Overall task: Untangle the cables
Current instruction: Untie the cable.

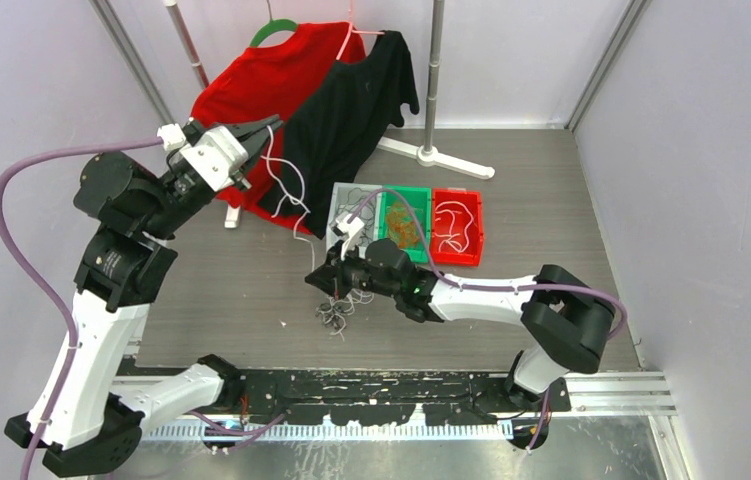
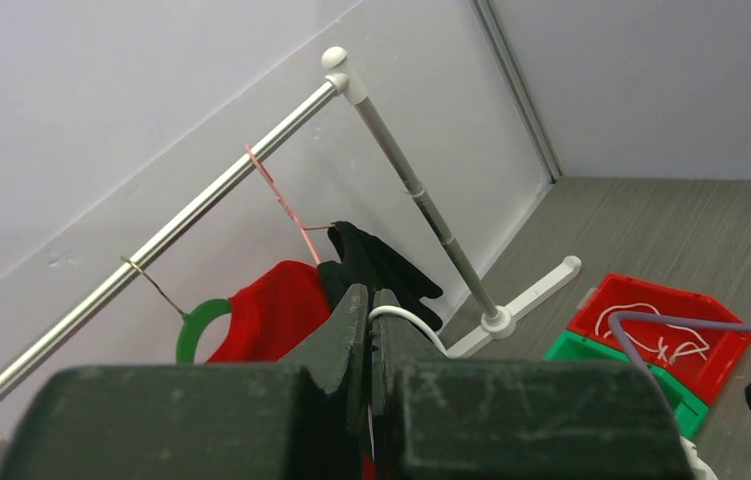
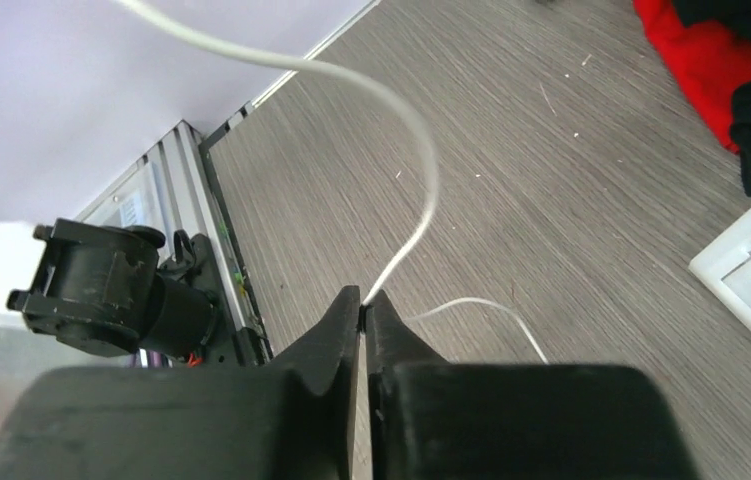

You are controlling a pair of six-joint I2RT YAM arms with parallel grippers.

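Observation:
A white cable hangs in loops between my two grippers. My left gripper is raised high at the back left, in front of the hanging shirts, and is shut on the cable's upper part; in the left wrist view the cable curls out from between the closed fingertips of that gripper. My right gripper is low over the table and is shut on the cable at its tips. A small tangle of dark and white cables lies on the table just below it.
Three small bins stand side by side mid-table: grey, green with orange-brown cords, red with white cords. A clothes rack with a red shirt and a black shirt stands behind.

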